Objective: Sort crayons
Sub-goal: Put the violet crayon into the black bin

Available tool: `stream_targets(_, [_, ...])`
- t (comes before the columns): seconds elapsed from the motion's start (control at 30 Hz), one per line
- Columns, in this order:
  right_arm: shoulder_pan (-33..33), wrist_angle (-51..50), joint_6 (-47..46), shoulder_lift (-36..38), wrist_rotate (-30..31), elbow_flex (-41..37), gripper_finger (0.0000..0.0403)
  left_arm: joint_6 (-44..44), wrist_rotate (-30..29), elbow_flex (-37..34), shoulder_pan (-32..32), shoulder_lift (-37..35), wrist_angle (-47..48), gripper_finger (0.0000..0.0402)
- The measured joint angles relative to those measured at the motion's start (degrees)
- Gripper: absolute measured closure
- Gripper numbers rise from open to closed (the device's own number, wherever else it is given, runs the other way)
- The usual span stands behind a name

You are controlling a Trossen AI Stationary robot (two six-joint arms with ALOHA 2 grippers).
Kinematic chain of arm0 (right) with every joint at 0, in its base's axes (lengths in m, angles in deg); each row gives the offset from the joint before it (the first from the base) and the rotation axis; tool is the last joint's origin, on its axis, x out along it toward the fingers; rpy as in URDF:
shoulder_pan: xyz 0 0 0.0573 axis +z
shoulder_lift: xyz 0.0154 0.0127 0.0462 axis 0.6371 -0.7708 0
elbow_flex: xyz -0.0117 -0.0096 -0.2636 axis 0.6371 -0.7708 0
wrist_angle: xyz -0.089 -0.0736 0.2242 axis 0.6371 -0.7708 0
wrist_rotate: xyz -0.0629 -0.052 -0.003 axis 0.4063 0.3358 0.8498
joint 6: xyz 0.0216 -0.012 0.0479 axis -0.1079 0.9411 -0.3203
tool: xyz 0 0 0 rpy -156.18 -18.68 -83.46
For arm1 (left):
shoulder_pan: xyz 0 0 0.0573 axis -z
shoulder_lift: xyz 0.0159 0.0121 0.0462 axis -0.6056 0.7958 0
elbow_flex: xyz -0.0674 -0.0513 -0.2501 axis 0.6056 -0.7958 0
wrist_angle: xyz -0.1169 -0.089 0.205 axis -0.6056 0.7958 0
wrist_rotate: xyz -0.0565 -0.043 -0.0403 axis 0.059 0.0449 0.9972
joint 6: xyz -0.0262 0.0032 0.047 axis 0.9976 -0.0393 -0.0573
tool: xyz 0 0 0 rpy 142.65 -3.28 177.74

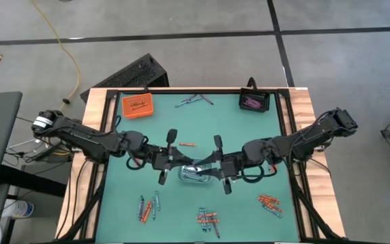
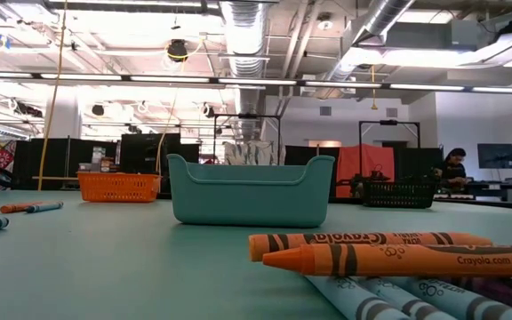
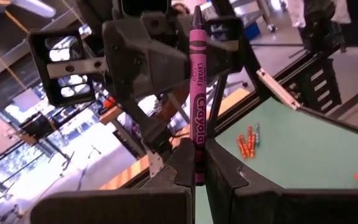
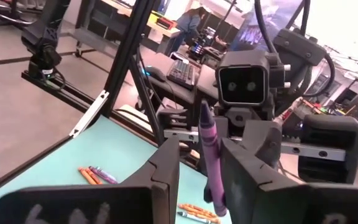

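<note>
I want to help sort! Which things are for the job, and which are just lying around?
For the job: purple crayon, left gripper, right gripper, loose crayons, orange tray, black tray, teal tray.
Lying about: yellow cable, person behind.

We see a green table (image 1: 249, 135) carrying an orange tray (image 1: 137, 106), a black tray (image 1: 254, 102), a teal tray (image 1: 193, 174) and scattered crayons (image 1: 208, 219).

Orange tray (image 1: 137, 106), black tray (image 1: 254, 102) and teal tray (image 1: 193, 174) on green table (image 1: 249, 139).
</note>
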Motion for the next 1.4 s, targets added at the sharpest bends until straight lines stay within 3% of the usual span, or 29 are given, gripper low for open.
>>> stream_targets(0.87, [-3.3,3.7,-1.7,-0.1,-3.3,0.0,0.0323,-1.0,1.0,0.0,-0.8,-0.1,-1.4,0.0401])
stream_targets(1.17, [-3.4,3.0,-0.9,-0.1,-3.3,0.0,0.0390,-1.9,-0.1,0.0,-1.0,1.0,-2.4,0.0401])
stream_targets(1.4, [-3.3,2.4,0.3,-0.2,-2.6,-0.1,0.0400,-2.1,-0.7,0.0,-1.0,2.6,-3.4,0.0401])
